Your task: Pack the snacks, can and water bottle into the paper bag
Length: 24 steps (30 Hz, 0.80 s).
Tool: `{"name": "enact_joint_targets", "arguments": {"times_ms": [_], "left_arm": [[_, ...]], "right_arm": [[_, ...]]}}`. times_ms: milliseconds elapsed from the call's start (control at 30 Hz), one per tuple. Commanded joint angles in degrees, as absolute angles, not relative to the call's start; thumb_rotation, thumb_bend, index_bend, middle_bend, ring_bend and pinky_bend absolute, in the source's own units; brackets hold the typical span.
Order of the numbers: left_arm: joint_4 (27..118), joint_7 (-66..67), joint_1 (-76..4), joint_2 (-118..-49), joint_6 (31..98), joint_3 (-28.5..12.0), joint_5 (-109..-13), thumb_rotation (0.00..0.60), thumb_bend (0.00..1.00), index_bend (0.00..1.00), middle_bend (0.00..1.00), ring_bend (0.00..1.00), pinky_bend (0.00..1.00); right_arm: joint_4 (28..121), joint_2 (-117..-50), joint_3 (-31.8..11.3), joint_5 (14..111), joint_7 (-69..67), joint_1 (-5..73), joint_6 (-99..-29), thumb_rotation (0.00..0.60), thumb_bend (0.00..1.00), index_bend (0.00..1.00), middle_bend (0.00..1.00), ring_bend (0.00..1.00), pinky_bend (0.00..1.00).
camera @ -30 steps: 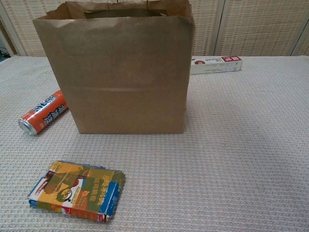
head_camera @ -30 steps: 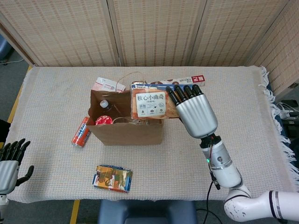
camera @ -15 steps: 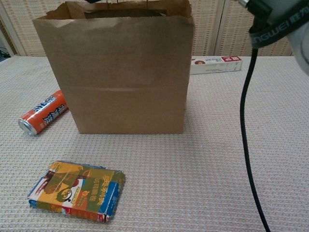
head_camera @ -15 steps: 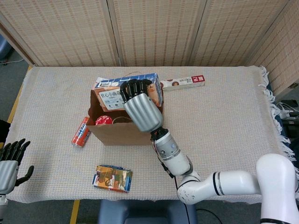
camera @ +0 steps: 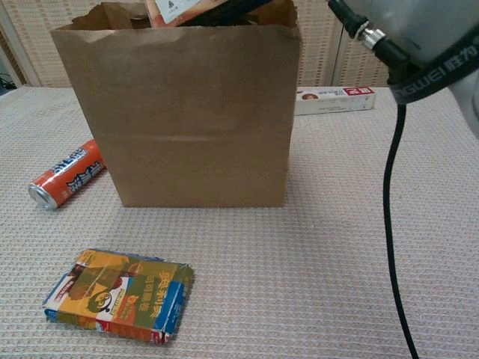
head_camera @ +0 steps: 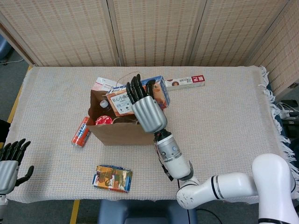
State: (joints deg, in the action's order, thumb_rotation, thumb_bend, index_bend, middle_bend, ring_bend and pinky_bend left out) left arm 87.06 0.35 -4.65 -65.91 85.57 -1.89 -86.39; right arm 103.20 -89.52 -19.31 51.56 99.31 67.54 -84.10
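1. Your table (head_camera: 233,121) has a cream woven cloth over it.
2. Paper bag (camera: 183,112) stands upright around the middle.
3. You've got an orange can (head_camera: 81,132) on its side just left of the bag.
4. Flat snack pack (head_camera: 112,178) sits near the front edge.
5. Long white box (head_camera: 185,82) lies at the far side, right of the bag.

Lab-like room: cloth-covered table (head_camera: 243,107) ringed by woven screens (head_camera: 154,30).

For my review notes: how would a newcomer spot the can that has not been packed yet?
Find the brown paper bag standing mid-table. The can lies on its side on the cloth just off the bag's left wall. It is the only round thing outside the bag, orange-red with a white band, unlike the flat snack pack nearer the front edge.
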Motion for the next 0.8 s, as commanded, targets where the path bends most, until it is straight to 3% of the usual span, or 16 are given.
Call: {"name": "enact_joint_targets", "arguments": {"times_ms": [33,267,467,667,800], "left_arm": [[87.1,0.6,-4.6,-66.0,85.6,-1.9,-86.3,0.6,0.39,0.06,0.0,0.0,0.0],[87.2,0.8,-4.6,-66.0,85.7,-1.9,-86.3,0.6,0.39,0.07,0.0,0.0,0.0],[87.1,0.7,-4.5,-66.0,85.8,-1.9,-86.3,0.6,0.39,0.07,0.0,0.0,0.0],[87.2,1.0,-4.5,-66.1,85.8,-1.9,-86.2,0.6,0.39,0.07,0.0,0.0,0.0],[87.4,1.4,-4.5,-66.1,85.8,-2.0,-86.1,0.6,0.39,0.06,0.0,0.0,0.0]], "right_arm": [[103.9,-88.2,-18.7,53.6,96.5,66.6,-84.9,0.6,0.0,0.0,0.0,0.0,0.18],[106.9,-84.2,-16.1,58.4,92.6,64.0,-86.2,0.6,0.0,0.0,0.0,0.0,0.18],[112.2,-79.6,-12.2,63.9,84.8,56.3,-92.6,0.6,0.0,0.0,0.0,0.0,0.17],[117.5,-72.8,-4.6,69.2,64.0,41.9,-99.6,0.6,0.0,0.0,0.0,0.0,0.13],[115.8,-69.6,4.1,73.5,46.0,31.2,-101.3,0.6,0.0,0.0,0.0,0.0,0.08]]}}
